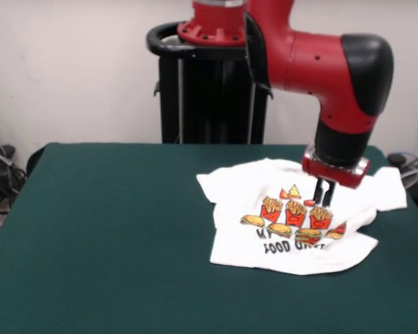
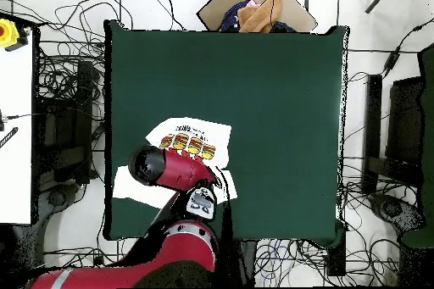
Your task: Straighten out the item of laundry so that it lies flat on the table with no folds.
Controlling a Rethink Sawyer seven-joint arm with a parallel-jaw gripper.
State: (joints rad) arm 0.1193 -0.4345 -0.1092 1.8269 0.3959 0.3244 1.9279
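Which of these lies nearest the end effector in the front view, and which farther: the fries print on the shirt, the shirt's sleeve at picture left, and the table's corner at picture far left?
1. Fries print, just beside the end effector, at its picture left.
2. Shirt sleeve, farther toward picture left.
3. Table corner, far left at the back.
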